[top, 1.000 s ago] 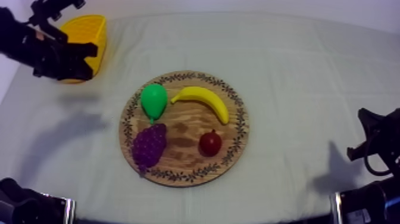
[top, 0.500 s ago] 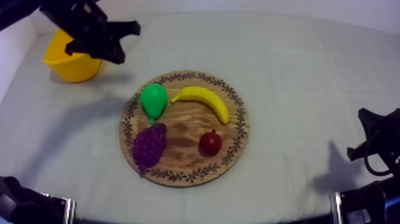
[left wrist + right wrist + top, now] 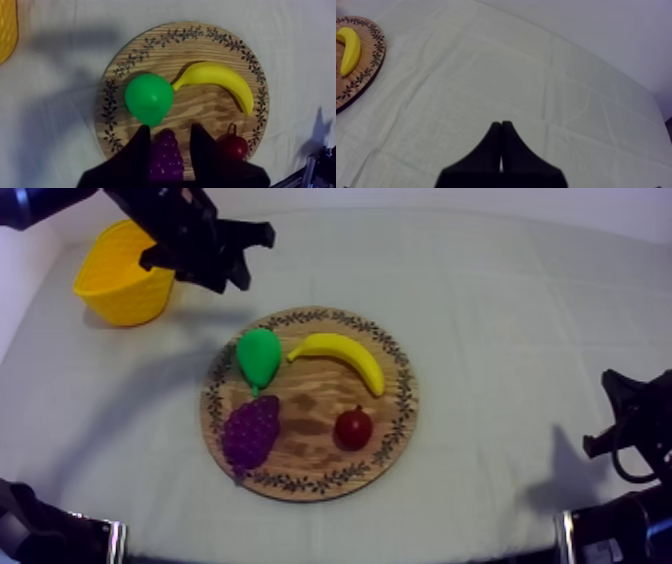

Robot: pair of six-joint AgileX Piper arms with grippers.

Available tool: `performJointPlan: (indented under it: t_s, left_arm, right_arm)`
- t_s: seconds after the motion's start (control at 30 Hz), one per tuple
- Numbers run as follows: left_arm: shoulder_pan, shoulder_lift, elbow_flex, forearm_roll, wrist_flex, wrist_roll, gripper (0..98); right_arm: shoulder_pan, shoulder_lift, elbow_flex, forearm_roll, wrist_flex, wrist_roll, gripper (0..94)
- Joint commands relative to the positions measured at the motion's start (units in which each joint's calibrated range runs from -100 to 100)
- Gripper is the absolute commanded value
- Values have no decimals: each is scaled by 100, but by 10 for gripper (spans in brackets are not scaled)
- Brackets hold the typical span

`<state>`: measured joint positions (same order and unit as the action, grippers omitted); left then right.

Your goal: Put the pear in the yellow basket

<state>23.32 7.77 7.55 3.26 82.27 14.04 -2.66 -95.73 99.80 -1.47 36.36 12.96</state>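
Note:
The green pear (image 3: 258, 356) lies on the left part of the round wooden board (image 3: 312, 400), stem toward the grapes (image 3: 250, 433). My left gripper (image 3: 250, 256) hovers above the cloth between the yellow basket (image 3: 118, 280) and the board's far rim. In the left wrist view its fingers (image 3: 141, 150) stand apart, open and holding nothing, above the board with the pear (image 3: 148, 97) just ahead of them. My right gripper (image 3: 501, 125) is shut into a narrow wedge over bare cloth.
A banana (image 3: 340, 358) and a small red fruit (image 3: 353, 428) share the board with the grapes. The basket stands at the table's far left corner. My right arm (image 3: 630, 428) rests low at the right edge, with open cloth between it and the board.
My left arm has swung right from over the basket toward the board's far rim, uncovering the basket. The fruit and the right arm have not moved.

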Motion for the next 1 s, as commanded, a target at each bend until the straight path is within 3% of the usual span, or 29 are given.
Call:
performJointPlan:
  t_s: [0.0,0.13,0.63,0.83,0.97]
  left_arm:
    - [8,35,3,6,-10,-16,479]
    - [20,114,9,3,-26,-29,610]
    - [3,223,94,12,-130,96,917]
    - [18,357,79,-8,-194,126,955]
    - [-23,608,185,43,-306,69,919]
  right_arm:
    - [-2,-3,-2,-2,2,0,4]
    - [-2,-3,-2,-2,2,0,4]
    - [-2,-3,-2,-2,2,0,4]
    - [-2,-3,-2,-2,2,0,4]
    - [-2,-3,-2,-2,2,-3,4]
